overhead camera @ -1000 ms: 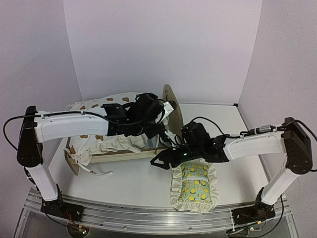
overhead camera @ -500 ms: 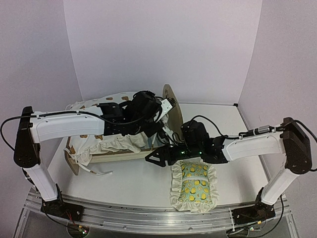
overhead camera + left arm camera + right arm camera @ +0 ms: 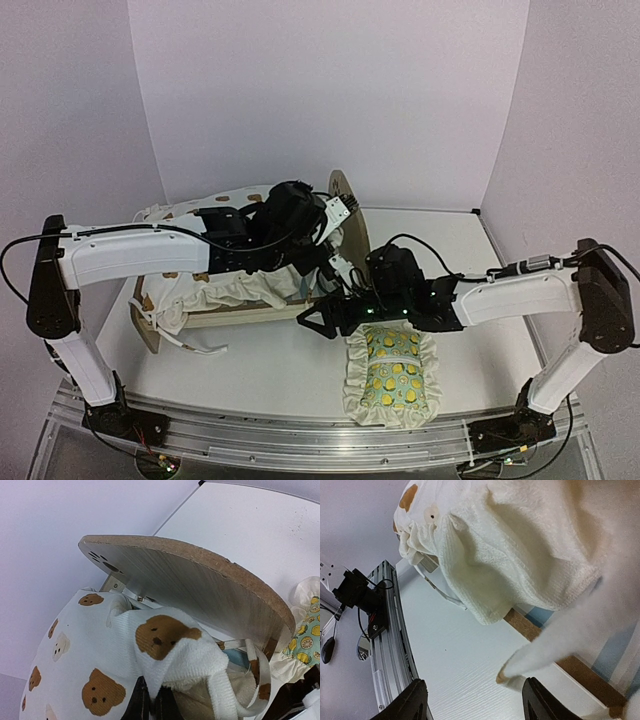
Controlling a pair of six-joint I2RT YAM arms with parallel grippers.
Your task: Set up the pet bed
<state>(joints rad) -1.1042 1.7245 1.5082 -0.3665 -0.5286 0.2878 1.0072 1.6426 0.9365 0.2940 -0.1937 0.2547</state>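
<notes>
The small green lemon-print ruffled pillow [image 3: 388, 375] lies at the middle of the front edge. Just behind it, the right gripper [image 3: 312, 322], jaws spread and empty, has slid slightly left along the near rail of the light-wood pet bed [image 3: 352, 225], which stands toward the back-left corner. The cream bear-print cushion [image 3: 240, 292] is still bunched, so I judge it is not yet seated. Farther back, by the headboard, the left gripper [image 3: 150, 702] is held high and seems clenched on the cushion's fold.

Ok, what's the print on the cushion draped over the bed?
Brown and tan bear faces on the cream cushion, clearest in the left wrist view.
</notes>
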